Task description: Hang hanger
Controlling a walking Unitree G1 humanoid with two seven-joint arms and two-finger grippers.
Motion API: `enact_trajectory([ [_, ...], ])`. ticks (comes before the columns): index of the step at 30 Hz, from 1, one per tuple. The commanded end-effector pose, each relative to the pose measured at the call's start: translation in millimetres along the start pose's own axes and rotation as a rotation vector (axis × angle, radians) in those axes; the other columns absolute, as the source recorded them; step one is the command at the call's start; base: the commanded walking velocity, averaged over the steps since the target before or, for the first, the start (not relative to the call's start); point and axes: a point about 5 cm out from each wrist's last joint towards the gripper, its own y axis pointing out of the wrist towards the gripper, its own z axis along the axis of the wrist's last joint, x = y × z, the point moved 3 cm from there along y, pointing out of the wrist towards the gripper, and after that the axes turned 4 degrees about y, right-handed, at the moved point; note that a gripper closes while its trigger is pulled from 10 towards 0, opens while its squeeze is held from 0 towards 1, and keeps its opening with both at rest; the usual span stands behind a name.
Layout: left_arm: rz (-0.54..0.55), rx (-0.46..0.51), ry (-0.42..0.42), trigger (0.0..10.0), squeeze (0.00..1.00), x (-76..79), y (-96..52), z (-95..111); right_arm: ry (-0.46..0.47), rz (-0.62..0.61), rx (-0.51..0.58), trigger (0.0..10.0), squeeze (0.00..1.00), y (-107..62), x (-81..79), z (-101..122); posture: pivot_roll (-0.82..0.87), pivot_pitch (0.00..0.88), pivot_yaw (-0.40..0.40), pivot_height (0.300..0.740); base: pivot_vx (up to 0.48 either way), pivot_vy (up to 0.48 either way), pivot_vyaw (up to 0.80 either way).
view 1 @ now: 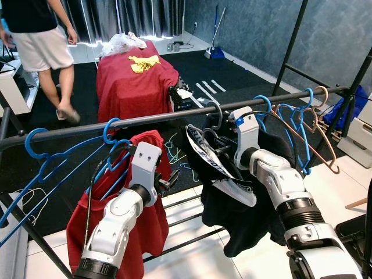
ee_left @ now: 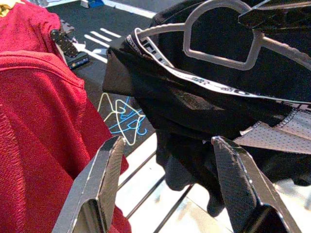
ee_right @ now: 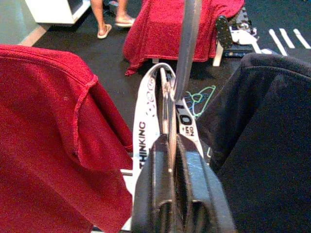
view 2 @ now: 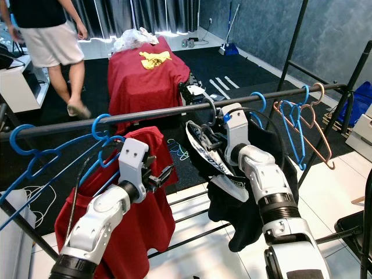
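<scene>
Holding the grey hanger (view 1: 216,114) pinched in my right hand (ee_right: 170,145), I see its hook over the rail (view 1: 145,120). Letting go is left. My left hand (ee_left: 170,189) is spread, empty.

I'm looking into what seems to be a spare room of a home set up for laundry: a dark clothes rail (view 1: 174,116) crosses in front of me with blue hangers (view 1: 290,125) and a red garment (view 1: 116,215) on it. Beyond the rail stand a red-draped table (view 1: 136,81), dark curtains (view 1: 122,14) and a broom (view 1: 215,35); a person (view 1: 40,40) in shorts and sandals walks beyond its left end.
</scene>
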Motion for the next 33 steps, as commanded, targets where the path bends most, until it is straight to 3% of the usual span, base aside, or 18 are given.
enact_trajectory([
  [1, -0.004, -0.011, 0.019, 10.0, 0.00, -1.1, -2.1, -0.9, 0.008, -0.007, 0.009, 10.0, 1.00, 0.2, 1.3, 6.4, -0.09, 0.000, -0.029, 0.740, 0.000, 0.000, 0.00],
  [2, -0.003, -0.009, 0.018, 10.0, 0.00, -1.4, -1.9, -0.5, -0.009, -0.020, 0.019, 10.0, 1.00, -0.3, 2.5, 7.8, -0.09, 0.000, -0.029, 0.740, 0.000, 0.000, 0.00],
  [3, 0.001, -0.005, 0.015, 10.0, 0.00, -1.9, -1.6, 0.2, -0.051, -0.030, 0.059, 10.0, 0.70, -1.5, 2.9, 14.3, -0.09, 0.000, -0.031, 0.740, 0.000, 0.000, 0.00],
  [4, 0.001, -0.005, 0.015, 10.0, 0.00, -1.9, -1.6, 0.2, -0.051, -0.030, 0.059, 10.0, 0.70, -1.5, 2.9, 14.3, -0.09, 0.000, -0.031, 0.740, 0.000, 0.000, 0.00],
  [5, 0.005, 0.000, 0.007, 10.0, 0.00, -2.4, -1.4, 0.8, -0.076, -0.033, 0.097, 10.0, 0.00, -3.1, 2.1, 20.8, -0.09, 0.000, -0.031, 0.740, 0.000, 0.000, 0.00],
  [10, 0.039, 0.008, -0.034, 10.0, 0.00, -6.8, -2.4, 1.8, -0.114, -0.031, 0.146, 10.0, 0.00, -14.3, -1.1, 30.9, -0.09, 0.000, -0.029, 0.740, 0.000, 0.000, 0.00],
  [13, 0.078, -0.009, -0.060, 10.0, 0.00, -12.3, -4.0, -1.3, -0.167, -0.055, 0.169, 10.0, 0.00, -31.2, -4.1, 32.6, -0.09, 0.000, -0.030, 0.740, 0.000, 0.000, 0.00],
  [16, 0.078, -0.009, -0.060, 10.0, 0.00, -12.3, -4.0, -1.3, -0.167, -0.055, 0.169, 10.0, 0.00, -31.2, -4.1, 32.6, -0.09, 0.000, -0.030, 0.740, 0.000, 0.000, 0.00],
  [17, 0.098, -0.023, -0.076, 10.0, 0.00, -15.5, -5.2, -2.9, -0.211, -0.066, 0.213, 10.0, 0.00, -44.3, -11.7, 36.4, -0.10, 0.000, -0.026, 0.740, 0.000, 0.000, 0.00],
  [19, 0.098, -0.023, -0.076, 10.0, 0.00, -15.5, -5.2, -2.9, -0.211, -0.066, 0.213, 10.0, 0.00, -44.3, -11.7, 36.4, -0.10, 0.000, -0.026, 0.740, 0.000, 0.000, 0.00],
  [21, 0.115, -0.023, -0.098, 10.0, 0.00, -18.7, -5.9, -2.2, -0.245, -0.065, 0.370, 10.0, 0.00, -65.1, -33.1, 53.1, -0.10, 0.000, -0.018, 0.740, 0.000, 0.000, 0.00],
  [23, 0.114, -0.007, -0.086, 10.0, 0.00, -18.8, -5.4, 0.4, -0.228, -0.082, 0.429, 10.0, 0.00, -69.9, -38.3, 56.8, -0.11, 0.000, -0.015, 0.740, 0.000, 0.000, 0.00],
  [33, 0.140, 0.043, -0.067, 10.0, 0.00, -19.1, -0.5, 11.2, -0.157, -0.155, 0.426, 10.0, 0.00, -54.3, -32.5, 33.3, -0.10, 0.000, -0.024, 0.740, 0.000, 0.000, 0.00],
])
